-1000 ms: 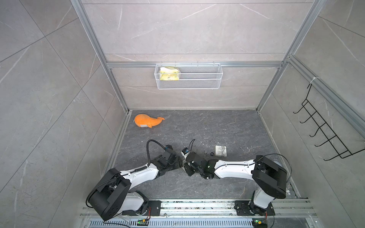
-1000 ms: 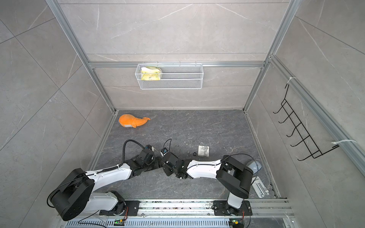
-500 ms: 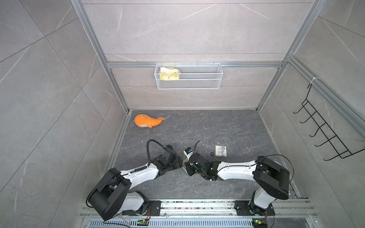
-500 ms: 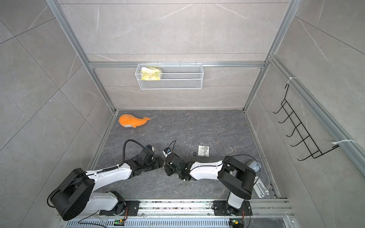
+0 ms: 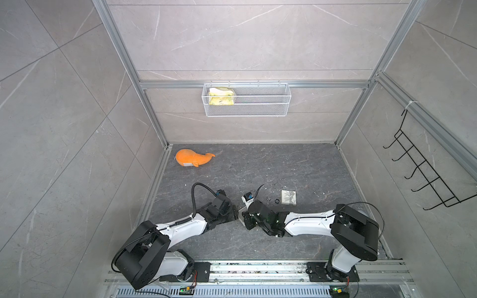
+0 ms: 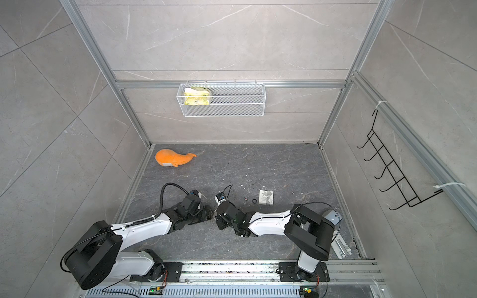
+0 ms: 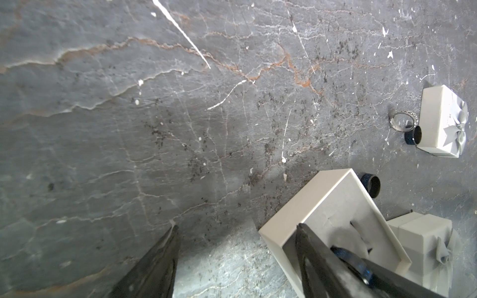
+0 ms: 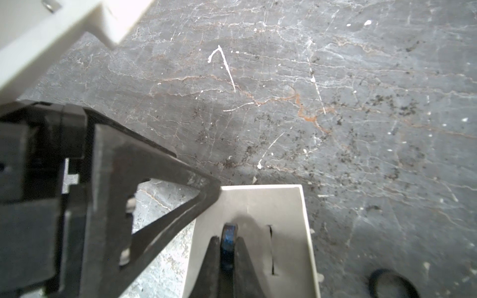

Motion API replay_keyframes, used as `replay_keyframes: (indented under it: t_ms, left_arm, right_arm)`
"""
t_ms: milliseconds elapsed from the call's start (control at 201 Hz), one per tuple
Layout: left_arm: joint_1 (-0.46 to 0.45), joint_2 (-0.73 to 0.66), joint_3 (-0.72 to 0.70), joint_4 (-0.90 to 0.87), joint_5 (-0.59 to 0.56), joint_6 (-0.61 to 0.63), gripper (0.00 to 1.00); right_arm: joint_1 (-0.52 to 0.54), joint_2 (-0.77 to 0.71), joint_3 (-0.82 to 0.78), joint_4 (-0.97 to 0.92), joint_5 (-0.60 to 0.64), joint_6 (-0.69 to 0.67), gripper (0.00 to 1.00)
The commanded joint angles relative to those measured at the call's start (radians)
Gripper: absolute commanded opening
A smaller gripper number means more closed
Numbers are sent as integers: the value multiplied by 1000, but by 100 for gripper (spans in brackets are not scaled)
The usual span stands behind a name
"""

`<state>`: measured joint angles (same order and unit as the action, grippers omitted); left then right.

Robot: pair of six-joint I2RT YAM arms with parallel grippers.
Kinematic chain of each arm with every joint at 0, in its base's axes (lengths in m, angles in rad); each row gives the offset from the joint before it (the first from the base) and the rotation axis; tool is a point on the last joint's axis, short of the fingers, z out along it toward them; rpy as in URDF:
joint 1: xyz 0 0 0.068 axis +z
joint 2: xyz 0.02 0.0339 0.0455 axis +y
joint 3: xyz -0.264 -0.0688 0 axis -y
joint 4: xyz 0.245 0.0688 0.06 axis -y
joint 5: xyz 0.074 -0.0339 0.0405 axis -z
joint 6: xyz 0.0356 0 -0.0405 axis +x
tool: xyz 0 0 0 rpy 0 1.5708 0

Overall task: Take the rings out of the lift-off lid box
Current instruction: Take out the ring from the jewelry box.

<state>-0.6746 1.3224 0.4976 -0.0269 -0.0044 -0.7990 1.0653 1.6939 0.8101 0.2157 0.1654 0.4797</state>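
Observation:
The open lift-off lid box (image 7: 333, 206) is a white base with a slotted insert (image 8: 258, 206). My right gripper (image 8: 228, 238) is shut on a dark blue-black ring (image 8: 229, 232) standing on edge over the insert. My left gripper (image 7: 237, 225) is open, one finger (image 7: 309, 247) resting inside the box, the other (image 7: 165, 252) on the floor. A second black ring (image 7: 371, 184) lies beside the box, a third (image 7: 415, 135) against the white lid (image 7: 444, 121). In both top views the grippers (image 5: 233, 215) (image 5: 245, 222) meet at the front centre, hiding most of the box.
A thin silver ring (image 7: 398, 121) lies by the lid (image 5: 288, 197). Another white box with a grey bow (image 7: 423, 242) stands beside the open one. An orange plush whale (image 5: 192, 158) lies at the back left. A wire basket (image 5: 246, 100) and black hooks (image 5: 423, 170) hang on the walls.
The right arm has shifted slightly to the right while its gripper stays shut on the ring. The left arm has held still.

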Motion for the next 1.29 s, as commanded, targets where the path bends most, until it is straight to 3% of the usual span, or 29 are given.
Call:
replay_keyframes:
  t_ms: [0,772,1289]
  left_arm:
    - [-13,-17,-36,-95,37,1,71]
    - [-24,11,42,-108,19,-13,73]
    - [-48,173,104,-137,13,1,60]
  right_arm:
    - [-8,15,-14,34,32,27,0]
    - [-8,57,-26,76,14,40,0]
    - [-8,56,-46,125,9,53,0]
